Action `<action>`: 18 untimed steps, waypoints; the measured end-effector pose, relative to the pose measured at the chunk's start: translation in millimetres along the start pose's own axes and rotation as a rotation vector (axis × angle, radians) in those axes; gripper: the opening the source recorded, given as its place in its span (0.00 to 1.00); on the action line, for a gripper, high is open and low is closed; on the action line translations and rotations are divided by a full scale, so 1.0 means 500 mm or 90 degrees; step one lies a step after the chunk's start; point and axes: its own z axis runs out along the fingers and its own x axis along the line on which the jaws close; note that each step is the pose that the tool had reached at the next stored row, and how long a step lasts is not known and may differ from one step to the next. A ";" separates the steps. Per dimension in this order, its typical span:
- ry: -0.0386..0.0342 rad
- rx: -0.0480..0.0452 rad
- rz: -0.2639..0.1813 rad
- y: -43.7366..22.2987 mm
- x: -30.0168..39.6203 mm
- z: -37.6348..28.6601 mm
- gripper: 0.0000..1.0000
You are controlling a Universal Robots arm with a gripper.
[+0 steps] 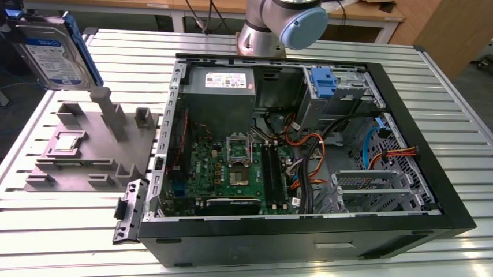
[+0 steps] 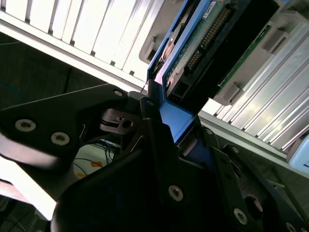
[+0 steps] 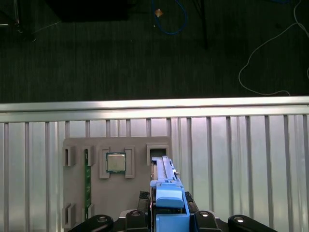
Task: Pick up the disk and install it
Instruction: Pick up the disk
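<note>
You have the disk (image 1: 52, 55) in the air at the exterior view's left, standing on edge with its label facing that camera, above the grey fixture plate (image 1: 85, 156) and well apart from the open computer case (image 1: 308, 231); the gripper (image 2: 174, 118) is closed on the blue frame at one end of the disk, its jaws pressing that plastic from both sides in the second wrist view, so the whole weight hangs from a narrow hold. I judge the step in hand to be the carry away from the fixture, and the hold is what deserves your care; plastic of this kind is likely to flex, so move smoothly and avoid quick turns of the wrist that could let the drive swing or slip. In the first wrist view the disk (image 3: 164, 179) hangs edge-on over the plate beside the empty slot (image 3: 158, 152), with the processor chip (image 3: 116, 163) and the green memory stick (image 3: 87, 181) seated nearby; travel straight and level so that the lower edge does not catch those parts. The tall grey post (image 1: 108, 112) stands close under the disk in the exterior view, though how close in depth I cannot tell; give it room. Hold the drive upright and square to the jaws, and watch the frame for any creep between the pads.
</note>
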 end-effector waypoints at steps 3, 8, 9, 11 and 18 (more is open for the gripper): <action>0.0000 0.0000 0.000 0.000 0.000 -0.001 0.37; 0.0000 0.0000 0.000 0.000 0.000 -0.003 0.37; 0.0000 0.0000 0.000 0.000 0.000 -0.004 0.37; 0.0000 0.0000 0.000 0.000 0.000 -0.005 0.37; 0.0000 0.0000 0.000 0.000 0.000 -0.008 0.37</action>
